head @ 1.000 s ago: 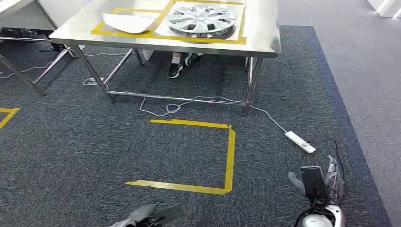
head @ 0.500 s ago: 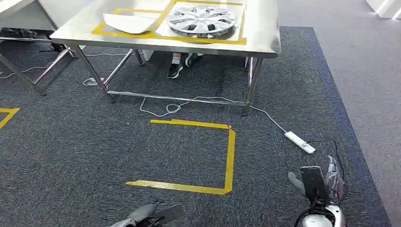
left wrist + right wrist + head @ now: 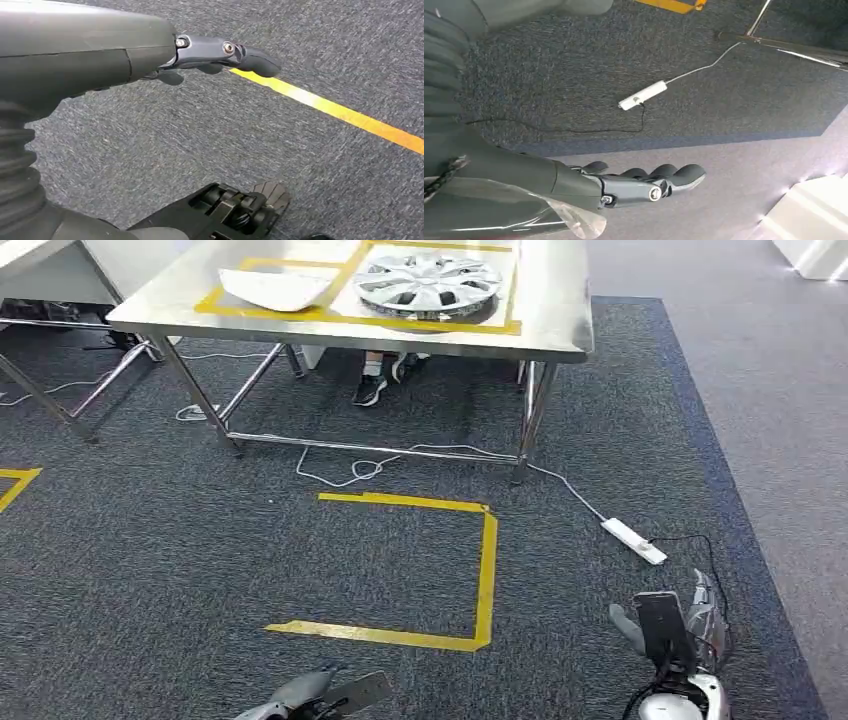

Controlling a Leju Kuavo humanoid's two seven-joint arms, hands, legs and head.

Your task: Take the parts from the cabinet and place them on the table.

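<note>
- Far left of the head view: a strip of yellow tape (image 3: 14, 483) lies on the dark grey carpet (image 3: 150, 560) at the frame's edge, and the legs of a second metal frame (image 3: 45, 400) stand in the upper left.
- Upper left to upper centre: the steel table (image 3: 550, 320) carries two parts inside yellow tape outlines. The white panel (image 3: 275, 287) lies flat in the left outline.
- Just to its right, the silver wheel cover (image 3: 428, 282) lies flat in the right outline, close beside the panel but apart from it.
- Under the table, a person's dark shoe (image 3: 369, 389) rests on the carpet, and a white cable (image 3: 350, 468) loops across the floor near the table's lower rail.
- Centre: a yellow tape square (image 3: 486, 570), open on its left side, marks the carpet.
- Lower centre-left: the left hand (image 3: 320, 698) hangs low at the bottom edge; in the left wrist view its fingers (image 3: 235, 52) reach out nearly straight over the carpet and grip nothing.
- Right of centre: a white power strip (image 3: 634, 540) lies on the carpet, a black cord trailing from it.
- Lower right: the right hand (image 3: 672, 625) hangs over the carpet near its border with the lighter floor (image 3: 780, 390); in the right wrist view its fingers (image 3: 664, 175) are extended side by side, holding nothing.
</note>
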